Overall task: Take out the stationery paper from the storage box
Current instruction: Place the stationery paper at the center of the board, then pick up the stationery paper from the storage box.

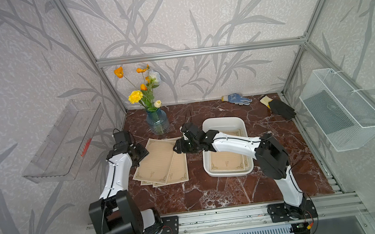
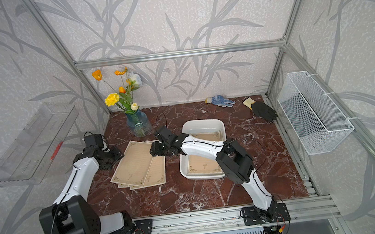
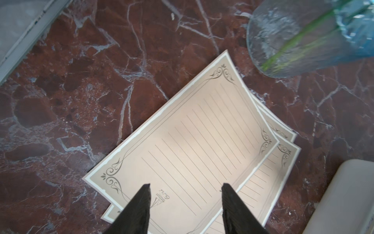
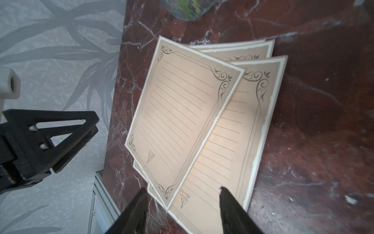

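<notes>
left claw [image 3: 186,186]: open, fingers apart with nothing between them, poised over the left edge of the loose paper.
right claw [image 4: 183,189]: open and empty, fingers spread above the pile's edge nearest the box.
left arm [image 1: 115,171]: rising from its base, forearm angled toward the back, wrist turned in toward the pile.
right arm [image 1: 232,142]: stretched leftward across the box, wrist past its left rim.
loose paper [image 1: 160,163]: several tan sheets fanned and overlapping, flat on the desk [image 1: 214,191], left of the box.
boxed paper [image 1: 229,162]: flat on the box floor, partly hidden by the right arm.
box [image 1: 222,119]: white, on the desk, near the pile but apart from it.
vase [image 1: 157,124]: blue glass, with flowers, just behind the pile.
</notes>
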Controlling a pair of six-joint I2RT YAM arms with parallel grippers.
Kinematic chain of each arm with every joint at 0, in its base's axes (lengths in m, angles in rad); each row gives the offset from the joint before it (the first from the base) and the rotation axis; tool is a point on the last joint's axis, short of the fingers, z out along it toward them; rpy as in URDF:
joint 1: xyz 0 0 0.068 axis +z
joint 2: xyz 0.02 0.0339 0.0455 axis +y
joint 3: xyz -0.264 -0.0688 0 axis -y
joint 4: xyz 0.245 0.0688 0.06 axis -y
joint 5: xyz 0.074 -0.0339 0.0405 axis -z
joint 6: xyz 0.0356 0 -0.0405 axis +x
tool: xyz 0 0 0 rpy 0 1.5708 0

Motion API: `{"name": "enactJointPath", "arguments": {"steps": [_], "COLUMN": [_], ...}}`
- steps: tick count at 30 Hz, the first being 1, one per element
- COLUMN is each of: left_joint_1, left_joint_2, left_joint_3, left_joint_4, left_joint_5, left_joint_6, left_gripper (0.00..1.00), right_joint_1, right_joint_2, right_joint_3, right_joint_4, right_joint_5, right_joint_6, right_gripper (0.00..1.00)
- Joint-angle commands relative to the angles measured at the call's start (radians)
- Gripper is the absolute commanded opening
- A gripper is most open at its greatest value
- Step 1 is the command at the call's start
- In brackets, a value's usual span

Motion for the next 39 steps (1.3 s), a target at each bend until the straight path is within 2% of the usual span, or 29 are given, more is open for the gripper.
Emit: {"name": "enactJointPath", "arguments": {"steps": [1,5,11,17,22,28,34,39], "left_joint_1": [-0.112,-0.273,-0.436,-0.583,-0.644,-0.687,-0.713,-0.718], "left_joint_2": [-0.108,-0.14,-0.093,0.076,0.177,0.272,0.336,0.371], "left_joint_3": [0.012,0.054,0.087,0.152,0.159,0.166,0.166,0.177], "left_joint_4": [0.002,0.015,0.121,0.166,0.242,0.288,0.301,0.285], "left_joint_5": [-0.089,-0.158,-0.037,0.039,0.124,0.186,0.208,0.202], "left_joint_6": [0.036,0.029,0.013,0.023,-0.042,-0.087,-0.108,-0.106], "left_gripper": [0.56,0.56,0.59,0.63,0.63,0.63,0.63,0.63], "right_joint_1": [-0.01,-0.03,-0.101,-0.22,-0.267,-0.285,-0.31,-0.325], "right_joint_2": [-0.15,-0.29,-0.489,-0.585,-0.594,-0.557,-0.493,-0.444], "right_joint_3": [-0.03,-0.077,-0.214,-0.314,-0.372,-0.421,-0.436,-0.484], "right_joint_4": [-0.106,-0.229,-0.399,-0.562,-0.612,-0.614,-0.626,-0.541], "right_joint_5": [0.058,0.13,0.274,0.371,0.41,0.398,0.387,0.332], "right_joint_6": [-0.138,-0.253,-0.345,-0.37,-0.345,-0.28,-0.265,-0.24], "right_gripper": [0.57,0.57,0.58,0.63,0.65,0.65,0.64,0.62]}}
